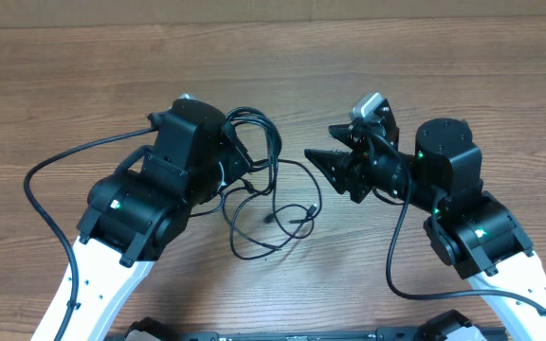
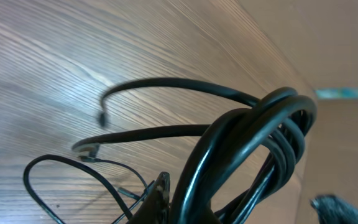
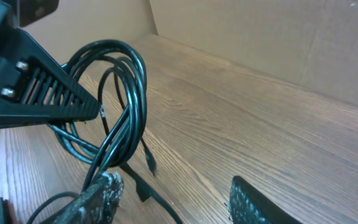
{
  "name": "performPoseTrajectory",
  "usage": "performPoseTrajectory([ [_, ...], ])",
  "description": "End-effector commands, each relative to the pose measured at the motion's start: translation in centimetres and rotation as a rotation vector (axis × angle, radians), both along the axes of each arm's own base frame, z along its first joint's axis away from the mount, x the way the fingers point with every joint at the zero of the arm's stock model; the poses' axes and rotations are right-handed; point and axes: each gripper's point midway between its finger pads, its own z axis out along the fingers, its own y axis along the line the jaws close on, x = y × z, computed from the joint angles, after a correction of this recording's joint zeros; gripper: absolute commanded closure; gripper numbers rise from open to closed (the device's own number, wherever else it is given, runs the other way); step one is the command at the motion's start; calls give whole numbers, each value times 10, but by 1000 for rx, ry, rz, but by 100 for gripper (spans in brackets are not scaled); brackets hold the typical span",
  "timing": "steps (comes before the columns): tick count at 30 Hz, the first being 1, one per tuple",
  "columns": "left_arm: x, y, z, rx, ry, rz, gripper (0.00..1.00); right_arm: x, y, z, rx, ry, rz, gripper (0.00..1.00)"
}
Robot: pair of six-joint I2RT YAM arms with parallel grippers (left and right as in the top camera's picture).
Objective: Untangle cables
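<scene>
The cables lie near the middle of the wooden worktop, between the two arms and a little closer to the left one. Part of the bunch is lifted off the wood. Several strands are gathered into a tight loop at the left hand, which is clamped together on them. The left wrist view shows that loop close up, glossy and thick in the picture, with the strands curving side by side.

The rest of the bunch trails onto the worktop toward the near edge in loose, overlapping rings. One small plug end rests on the wood at the right side of those rings. Another plug with a pale metal tip lies flat beside a thin strand.

The right hand points toward the bunch from the right. Its two fingers are apart, with a black cable and bare wood showing between them. It sits near the raised loop but does not touch it. From the right wrist, the loop curls around the tip of the ribbed black finger of the left hand.

A thicker black lead from the left arm curves over the worktop toward its left edge, well apart from the bunch.
</scene>
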Motion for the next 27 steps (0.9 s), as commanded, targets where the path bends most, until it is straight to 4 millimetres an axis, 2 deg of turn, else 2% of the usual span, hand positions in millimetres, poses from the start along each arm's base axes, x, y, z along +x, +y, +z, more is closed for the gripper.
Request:
performPoseTrajectory([
  [1,-2,-19,13,-51,-39,-111,96,0,-3,14,19,-20,-18,44],
  [9,-1,-27,20,-92,-61,-140,96,-1,-3,10,20,5,-23,41],
  [18,5,-42,38,-157,-130,-194,96,-2,-3,7,16,19,-16,43],
  [27,3,-45,40,-172,-128,-217,96,-6,1,9,28,22,14,44],
])
